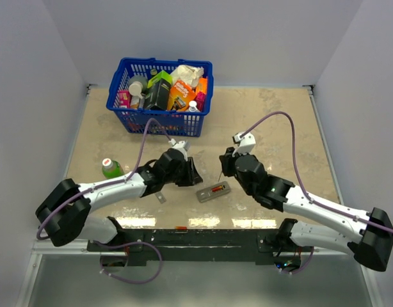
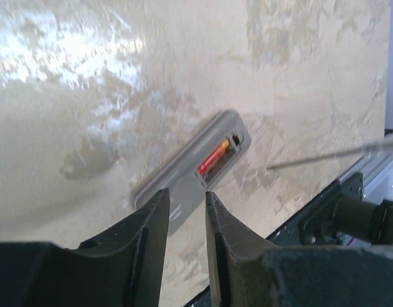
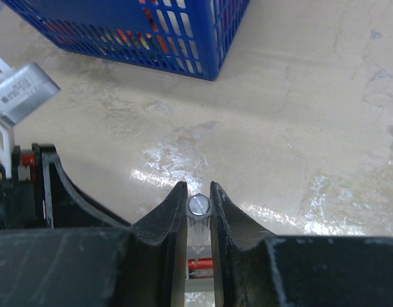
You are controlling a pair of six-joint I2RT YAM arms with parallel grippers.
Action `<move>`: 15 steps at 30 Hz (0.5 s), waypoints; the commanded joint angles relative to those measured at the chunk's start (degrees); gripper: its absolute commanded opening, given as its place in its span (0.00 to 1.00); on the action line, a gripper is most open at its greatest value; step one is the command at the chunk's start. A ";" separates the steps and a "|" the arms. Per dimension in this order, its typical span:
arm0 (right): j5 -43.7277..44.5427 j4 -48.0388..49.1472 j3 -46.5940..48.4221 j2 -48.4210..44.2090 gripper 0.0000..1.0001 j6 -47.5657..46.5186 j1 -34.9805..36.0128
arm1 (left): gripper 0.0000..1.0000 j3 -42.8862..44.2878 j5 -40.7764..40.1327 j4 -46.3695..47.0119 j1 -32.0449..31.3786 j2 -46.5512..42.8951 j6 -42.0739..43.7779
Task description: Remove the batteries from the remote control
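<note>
One remote control (image 1: 213, 190) lies between left gripper (image 1: 192, 173) and right gripper (image 3: 198, 187) clasping tool (image 3: 198, 206)

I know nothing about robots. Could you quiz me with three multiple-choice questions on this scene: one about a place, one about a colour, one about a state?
1. Where does the slim grey rectangular remote control lie?
A. Leaning against the back wall
B. Flat on the beige marbled table, between the two arms
C. Hanging over the table's near edge

2. What colour is the small cylindrical battery in its recess?
A. Green
B. Blue
C. Red-orange

3. How do the right jaws stand?
A. Shut on a thin grey stick-like tool
B. Wide open, empty
C. Shut on the remote

1 B: the top view shows it there.
2 C: the left wrist view shows red-orange in the open recess.
3 A: the right wrist view shows the tool pinched between them.
</note>
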 commanded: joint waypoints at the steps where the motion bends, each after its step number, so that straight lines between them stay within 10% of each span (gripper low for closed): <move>1: 4.64 -11.20 1.40 -2.60 0.00 5.11 -0.58 | 0.34 4.28 0.24 -0.43 2.41 4.20 4.13; 15: 7.02 -21.06 2.20 -1.90 0.00 7.67 -3.74 | 0.33 0.77 9.47 8.43 1.80 10.90 3.44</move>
